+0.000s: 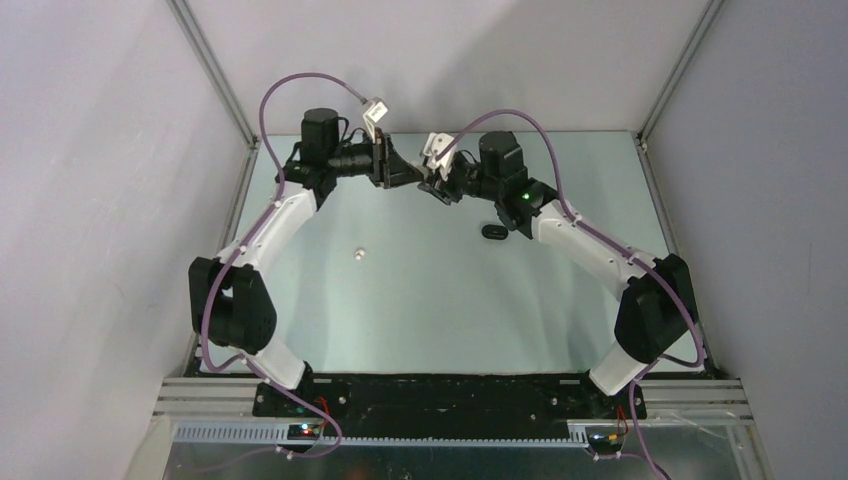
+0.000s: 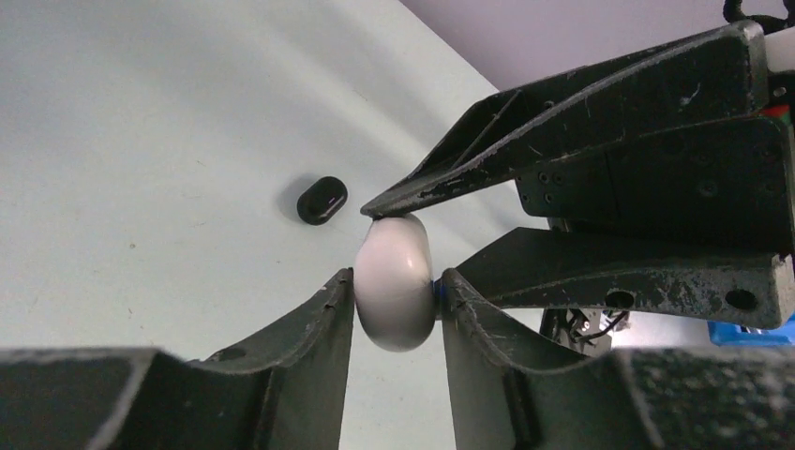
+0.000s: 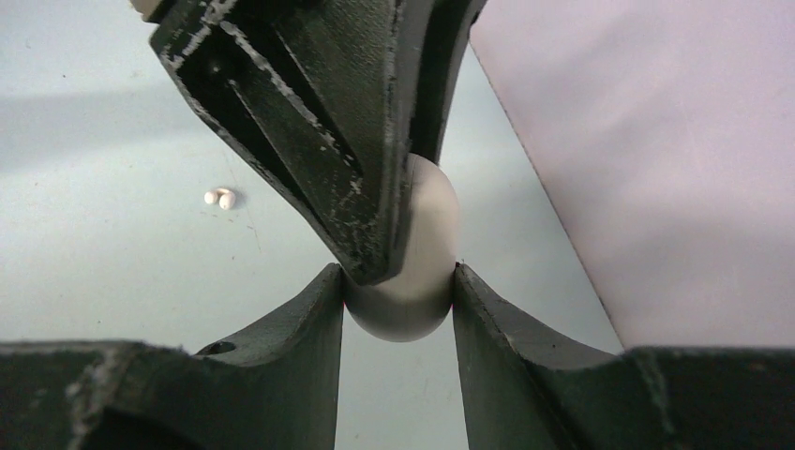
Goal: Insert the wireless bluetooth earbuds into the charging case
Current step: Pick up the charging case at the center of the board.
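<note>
A white oval charging case (image 2: 394, 295) hangs in the air at the back of the table, held from both sides. My left gripper (image 2: 395, 277) is shut on it, both fingers pressing its flanks. My right gripper (image 3: 398, 277) is shut on the same case (image 3: 427, 220), and its fingers (image 2: 562, 122) reach in from the right of the left wrist view. One left finger (image 3: 309, 112) covers part of the case in the right wrist view. Two white earbuds (image 3: 220, 198) lie together on the table, seen from above as a small pale spot (image 1: 359, 252).
A black oval case (image 1: 493, 231) lies closed on the table under the right arm, also showing in the left wrist view (image 2: 322, 200). The enclosure's back wall and side posts stand close behind the grippers (image 1: 420, 180).
</note>
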{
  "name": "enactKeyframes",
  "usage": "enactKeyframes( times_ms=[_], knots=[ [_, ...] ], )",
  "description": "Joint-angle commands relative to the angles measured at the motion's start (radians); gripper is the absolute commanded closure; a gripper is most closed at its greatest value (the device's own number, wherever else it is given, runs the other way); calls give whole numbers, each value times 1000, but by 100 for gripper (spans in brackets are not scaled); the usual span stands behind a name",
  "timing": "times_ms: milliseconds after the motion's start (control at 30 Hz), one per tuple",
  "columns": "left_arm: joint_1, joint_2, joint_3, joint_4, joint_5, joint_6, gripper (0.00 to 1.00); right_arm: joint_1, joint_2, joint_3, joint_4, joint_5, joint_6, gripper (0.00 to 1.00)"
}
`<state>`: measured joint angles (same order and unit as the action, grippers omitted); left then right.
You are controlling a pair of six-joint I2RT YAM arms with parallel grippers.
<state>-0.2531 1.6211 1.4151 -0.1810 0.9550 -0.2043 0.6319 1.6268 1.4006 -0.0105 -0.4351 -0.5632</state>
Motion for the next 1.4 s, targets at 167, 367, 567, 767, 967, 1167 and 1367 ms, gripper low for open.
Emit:
enactKeyframes(
  times_ms=[167, 367, 567, 767, 967, 1167, 1367],
  knots=[
    [0, 12, 23, 96, 56, -65, 80, 18, -12, 1, 112, 14, 7, 100],
    [21, 7, 32, 96, 137, 10, 100, -29, 0, 57, 9, -110, 106, 61],
    [57, -56, 3, 71, 237, 216, 100, -177, 169, 397, -465, -517, 252, 35],
    [57, -116, -39, 66, 248, 329, 100, -160, 171, 397, -457, -570, 214, 35],
    [52, -155, -67, 63, 230, 388, 100, -125, 201, 436, -491, -635, 193, 39],
    [44, -165, -75, 58, 232, 400, 100, -103, 225, 445, -378, -629, 294, 46],
    [42, -158, -69, 52, 236, 392, 100, -96, 243, 470, -347, -609, 323, 55]
  ],
)
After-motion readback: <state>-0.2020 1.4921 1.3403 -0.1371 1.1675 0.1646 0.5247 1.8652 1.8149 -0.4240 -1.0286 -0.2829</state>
